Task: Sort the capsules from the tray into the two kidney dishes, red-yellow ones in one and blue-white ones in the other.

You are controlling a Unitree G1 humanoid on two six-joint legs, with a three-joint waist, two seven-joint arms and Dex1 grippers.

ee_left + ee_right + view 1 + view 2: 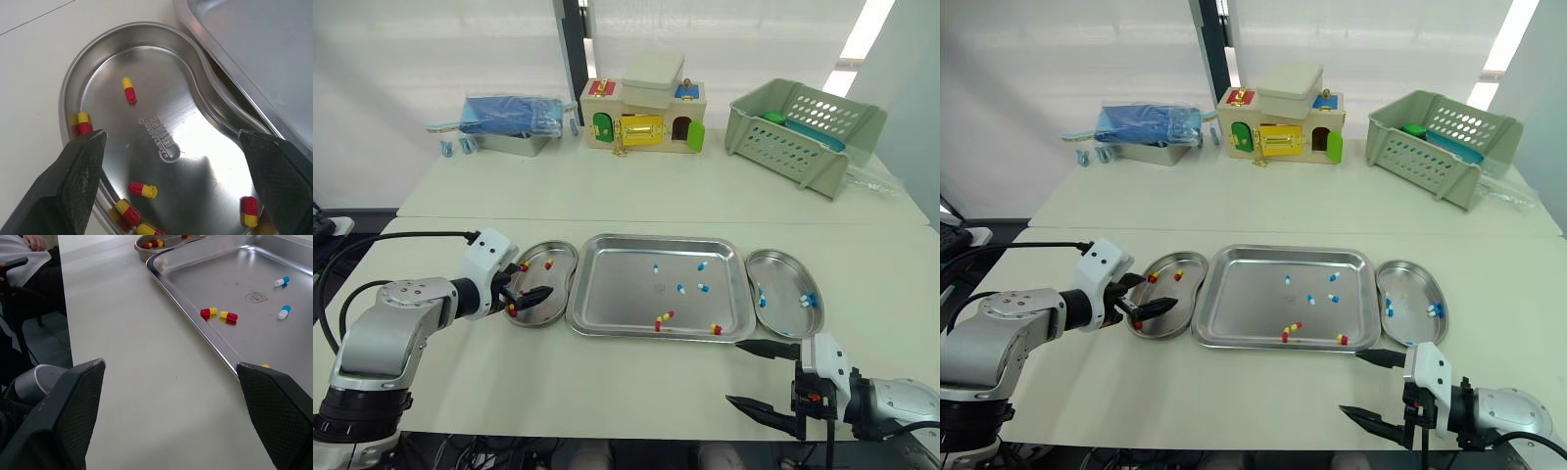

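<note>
Left gripper [171, 139], fingers spread wide, empty, hovers over shiny steel kidney dish [73, 83] holding red-yellow capsules [129, 90]. Right gripper [736, 372], equally wide, empty, just beside rectangular steel tray [607, 294]; blue-white capsules [702, 264] beyond its fingertips.

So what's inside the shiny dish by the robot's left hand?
Only red-yellow capsules. Six show in the left kidney dish, and no blue-white ones. The open left gripper hangs over it, and its fingers cover two edges, so more could hide there.
</note>
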